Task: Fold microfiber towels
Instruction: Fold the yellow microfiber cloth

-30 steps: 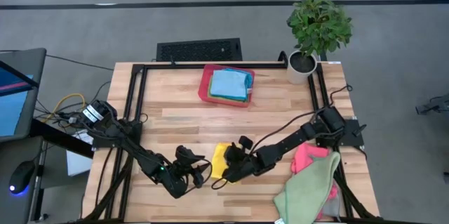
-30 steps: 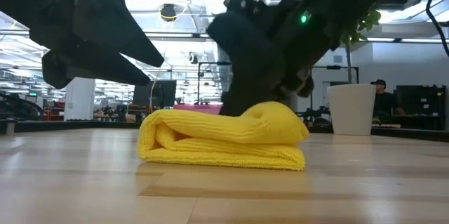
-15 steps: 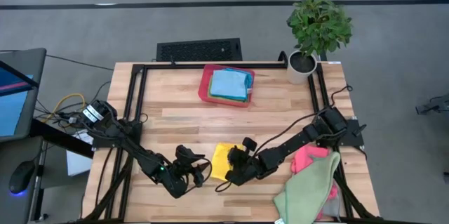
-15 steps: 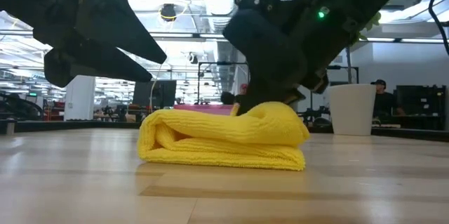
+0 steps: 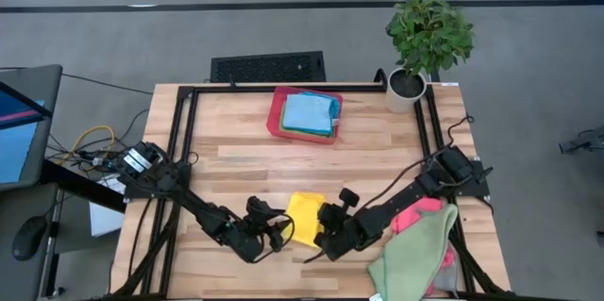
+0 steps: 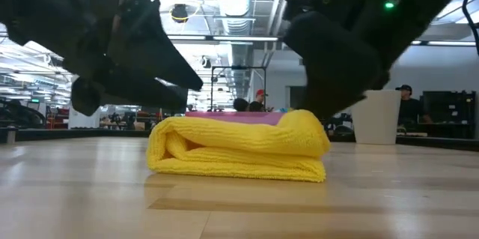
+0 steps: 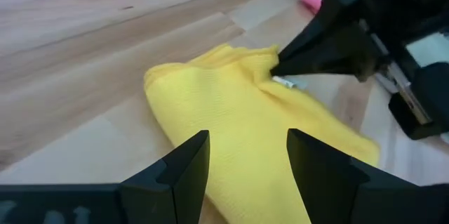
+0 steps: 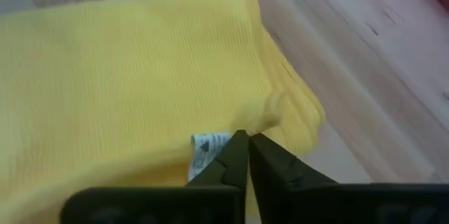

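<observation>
our right claw [image 8: 247, 140] is clenched on the folded yellow towel's [image 5: 305, 219] edge at 3 o'clock; our left claw [image 7: 247, 155], released, hovers at its 9 o'clock edge on the worktop [image 5: 236, 164].

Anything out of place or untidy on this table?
Yes: the green towel and pink towel lie crumpled at the table's front right corner, the green one hanging over the edge. The yellow towel is folded, with the right gripper pinching its edge by the label. The tray holds a neat blue towel.
</observation>
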Robot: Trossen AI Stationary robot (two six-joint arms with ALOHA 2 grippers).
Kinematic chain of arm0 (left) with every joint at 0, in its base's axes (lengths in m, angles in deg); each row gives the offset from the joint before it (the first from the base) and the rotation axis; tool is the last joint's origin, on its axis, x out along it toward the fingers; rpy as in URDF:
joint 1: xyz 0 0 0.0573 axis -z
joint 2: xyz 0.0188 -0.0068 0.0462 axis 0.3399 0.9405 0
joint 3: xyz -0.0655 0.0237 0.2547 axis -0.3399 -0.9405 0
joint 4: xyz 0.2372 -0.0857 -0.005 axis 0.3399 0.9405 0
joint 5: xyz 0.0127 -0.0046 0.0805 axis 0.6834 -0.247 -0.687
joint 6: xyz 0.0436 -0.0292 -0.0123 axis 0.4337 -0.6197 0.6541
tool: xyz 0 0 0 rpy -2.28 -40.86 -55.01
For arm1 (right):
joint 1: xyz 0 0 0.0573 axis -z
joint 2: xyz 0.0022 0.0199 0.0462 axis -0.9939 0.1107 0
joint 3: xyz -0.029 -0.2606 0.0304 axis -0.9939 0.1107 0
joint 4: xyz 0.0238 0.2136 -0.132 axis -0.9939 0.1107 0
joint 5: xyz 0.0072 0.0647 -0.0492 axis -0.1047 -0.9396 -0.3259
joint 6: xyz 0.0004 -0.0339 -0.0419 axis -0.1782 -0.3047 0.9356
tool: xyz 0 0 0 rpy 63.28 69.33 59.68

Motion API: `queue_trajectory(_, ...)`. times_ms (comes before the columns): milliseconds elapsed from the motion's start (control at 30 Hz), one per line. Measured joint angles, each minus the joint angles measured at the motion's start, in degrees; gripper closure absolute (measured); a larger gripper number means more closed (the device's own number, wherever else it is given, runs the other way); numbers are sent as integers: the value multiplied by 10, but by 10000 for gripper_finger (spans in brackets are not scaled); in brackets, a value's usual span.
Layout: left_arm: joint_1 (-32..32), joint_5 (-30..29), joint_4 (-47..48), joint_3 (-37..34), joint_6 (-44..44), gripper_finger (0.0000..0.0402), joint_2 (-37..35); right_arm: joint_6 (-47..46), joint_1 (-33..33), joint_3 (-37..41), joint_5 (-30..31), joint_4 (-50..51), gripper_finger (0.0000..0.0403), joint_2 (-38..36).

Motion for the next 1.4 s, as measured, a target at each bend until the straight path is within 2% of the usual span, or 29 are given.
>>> queue_trajectory(200, -5, 13, -24, 0, 12, 217, 7, -10, -5, 0, 5, 18, 298, 0)
queue_trajectory(400, -5, 19, -23, 0, 13, 217, 8, -145, -39, 1, 97, 160, 251, -16)
queue_trajectory(500, -7, 14, -24, 0, 14, 217, 8, -173, -58, 0, 134, 166, 243, -23)
queue_trajectory(567, -8, 13, -24, 0, 14, 217, 8, -142, -68, 0, 154, 115, 241, -24)
queue_trajectory(733, -12, 8, -36, 0, 18, 217, 8, 39, -74, 5, 154, -87, 243, -11)
queue_trajectory(967, -12, 10, -35, 0, 17, 217, 8, 50, -81, 81, 152, -238, 251, 0)
queue_trajectory(1167, -12, 41, -65, 0, 36, 217, 8, -7, -82, 123, 133, -248, 263, 1)
queue_trajectory(1400, -17, 44, -75, 0, 41, 217, 17, 10, -85, 128, 138, -248, 278, -24)
